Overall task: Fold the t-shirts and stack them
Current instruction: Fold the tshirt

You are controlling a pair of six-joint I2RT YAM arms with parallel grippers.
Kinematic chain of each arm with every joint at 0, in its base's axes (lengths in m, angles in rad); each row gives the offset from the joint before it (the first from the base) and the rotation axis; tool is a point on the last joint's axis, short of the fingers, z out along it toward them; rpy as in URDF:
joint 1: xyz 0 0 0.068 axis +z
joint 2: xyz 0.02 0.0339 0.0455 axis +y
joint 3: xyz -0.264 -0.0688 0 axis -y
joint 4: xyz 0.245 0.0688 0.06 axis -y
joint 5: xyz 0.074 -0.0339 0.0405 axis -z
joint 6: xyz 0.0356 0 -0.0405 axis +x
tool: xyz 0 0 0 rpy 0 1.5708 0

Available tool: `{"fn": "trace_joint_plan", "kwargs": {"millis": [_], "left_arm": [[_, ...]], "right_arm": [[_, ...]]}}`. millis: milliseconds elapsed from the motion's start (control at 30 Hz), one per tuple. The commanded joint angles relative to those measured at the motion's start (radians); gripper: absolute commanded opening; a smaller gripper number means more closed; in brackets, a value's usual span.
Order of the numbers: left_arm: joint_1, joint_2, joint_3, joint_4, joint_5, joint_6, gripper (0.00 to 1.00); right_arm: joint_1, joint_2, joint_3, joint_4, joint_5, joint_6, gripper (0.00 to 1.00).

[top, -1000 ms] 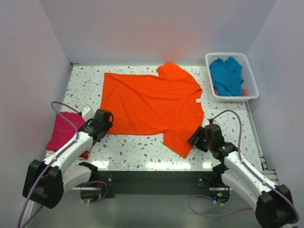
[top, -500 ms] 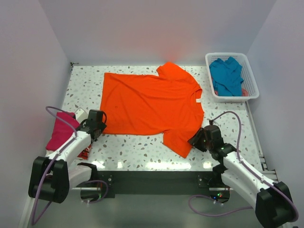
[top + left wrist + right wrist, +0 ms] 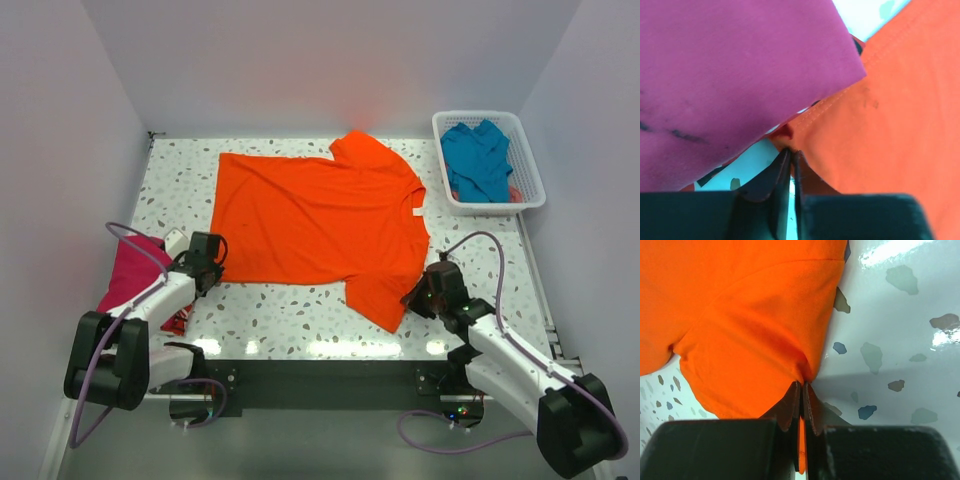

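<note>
The orange t-shirt (image 3: 320, 220) lies flat, unfolded, on the desk (image 3: 290, 310). The left claw (image 3: 791, 156) clamps its hem corner; the right claw (image 3: 802, 388) clamps its near sleeve. The magenta t-shirt (image 3: 135, 272) appears folded at left; the teal t-shirt (image 3: 478, 160) lies in the basket (image 3: 531, 172).

Bright even overhead light; glare on glossy table (image 3: 290, 315) near edge; orange t-shirt (image 3: 320, 215) tints back wall (image 3: 360, 90); wrist views soft.

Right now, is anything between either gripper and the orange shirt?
Nothing visible. The left gripper is pinched on the near corner of the orange shirt, close beside the pink shirt. The right gripper is shut on the edge of the near sleeve.
</note>
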Motion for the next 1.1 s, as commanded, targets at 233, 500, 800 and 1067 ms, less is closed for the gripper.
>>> {"fn": "trace_joint_plan", "kwargs": {"millis": [233, 500, 800, 1067], "left_arm": [[0.006, -0.046, -0.008, 0.073, 0.057, 0.070, 0.00], [-0.058, -0.103, -0.013, 0.065, 0.094, 0.076, 0.00], [-0.072, -0.210, -0.026, -0.031, 0.042, 0.025, 0.00], [-0.061, -0.233, -0.026, -0.039, 0.066, 0.011, 0.00]], "right_arm": [[-0.027, -0.037, 0.098, -0.131, 0.125, -0.075, 0.00], [-0.165, -0.071, 0.107, -0.184, -0.001, -0.118, 0.00], [-0.162, -0.097, 0.116, -0.197, -0.127, -0.144, 0.25], [-0.149, -0.202, 0.084, -0.327, -0.092, -0.092, 0.49]]}}
